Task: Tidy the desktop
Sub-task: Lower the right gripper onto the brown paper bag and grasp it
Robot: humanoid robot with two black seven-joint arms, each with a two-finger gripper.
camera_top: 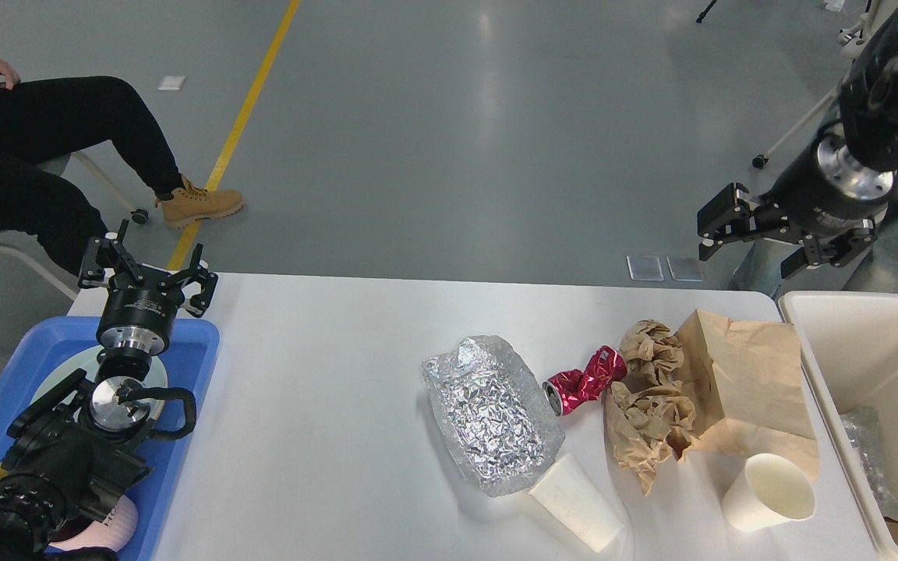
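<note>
white desktop [324,405] strewn toward the right with litter; crumpled foil sheet [489,413] near the middle, crushed red can [583,381] just beside it; wadded brown paper [648,397] against a flat brown paper bag [745,382]; one white paper cup [578,506] on its side at the foil's near edge, another white cup [770,491] upright by the bag; cream bin [807,366] at the right edge; blue tray [192,374] at the left; left gripper [145,273] above the tray's far end, fingers spread; right gripper [722,222] raised beyond the table's far right corner, fingers apart, empty.
</note>
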